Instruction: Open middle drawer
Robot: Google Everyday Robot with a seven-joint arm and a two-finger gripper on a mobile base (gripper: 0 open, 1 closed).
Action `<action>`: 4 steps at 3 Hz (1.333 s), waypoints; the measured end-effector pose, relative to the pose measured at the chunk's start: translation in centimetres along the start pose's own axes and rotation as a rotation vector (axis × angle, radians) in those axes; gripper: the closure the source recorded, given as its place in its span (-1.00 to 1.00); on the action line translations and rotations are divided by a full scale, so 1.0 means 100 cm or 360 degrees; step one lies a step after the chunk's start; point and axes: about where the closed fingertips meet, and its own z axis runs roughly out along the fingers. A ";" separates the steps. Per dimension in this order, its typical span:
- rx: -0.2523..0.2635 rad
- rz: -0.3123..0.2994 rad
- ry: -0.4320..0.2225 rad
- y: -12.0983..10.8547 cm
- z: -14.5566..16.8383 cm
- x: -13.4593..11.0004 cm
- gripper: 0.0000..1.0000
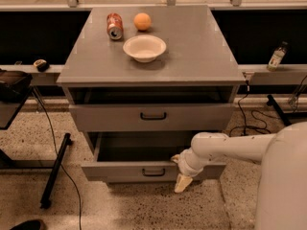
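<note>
The middle drawer [120, 170] is pulled well out of the grey cabinet [192, 56], and its plain grey box shows behind the flat front. Its small black bar handle [153, 172] is centred on the front. My gripper [183, 181] hangs at the end of the white arm [230, 150], in front of the drawer front, just right of the handle and apart from it, with its cream tip pointing down at the floor. The drawer above [110, 118], with its own black handle [153, 116], stands slightly out, with a dark gap over it.
On the cabinet top are a white bowl [144, 48], a red can on its side [114, 26] and an orange [142, 21]. A bottle [277, 56] stands on the ledge at the right. Cables [249, 119] and a black stand [55, 169] lie on the speckled floor.
</note>
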 end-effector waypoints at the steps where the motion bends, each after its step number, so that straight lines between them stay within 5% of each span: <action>1: -0.0022 0.0019 -0.0006 0.009 -0.002 -0.001 -0.32; 4: -0.0149 -0.0002 -0.0092 0.077 -0.015 -0.019 -0.32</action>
